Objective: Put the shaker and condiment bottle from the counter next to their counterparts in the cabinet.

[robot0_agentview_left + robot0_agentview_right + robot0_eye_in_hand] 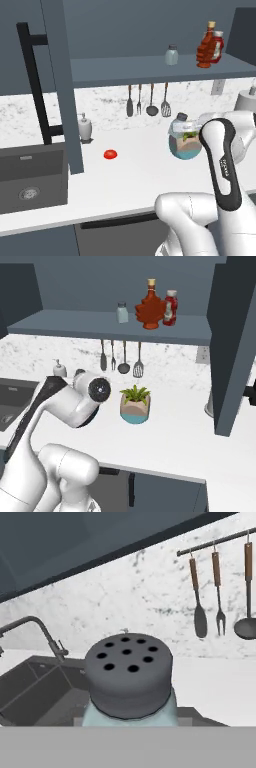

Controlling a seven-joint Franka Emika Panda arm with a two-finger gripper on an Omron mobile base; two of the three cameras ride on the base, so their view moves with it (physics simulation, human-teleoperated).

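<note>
My gripper (pixel 188 124) is shut on the shaker (pixel 179 124), a small pale glass one with a grey cap, held tilted above the counter (pixel 135 172) in front of a potted plant. In the hand view its holed grey cap (pixel 128 672) sits close to the camera, and the fingers are hidden. On the cabinet shelf (pixel 125 67) a second shaker (pixel 171 55) (pixel 122 312) stands upright. To its right, the red-brown condiment bottle (pixel 205 49) (pixel 150 308) stands close beside the red ketchup bottle (pixel 218 46) (pixel 170 308).
The open cabinet door (pixel 60 85) with its black bar handle (pixel 36 85) hangs at left above the sink (pixel 30 180). A soap pump (pixel 84 127), a red tomato (pixel 110 154) and the plant pot (pixel 135 406) are on the counter. Utensils (pixel 147 100) hang below the shelf. Another door (pixel 235 346) stands at right.
</note>
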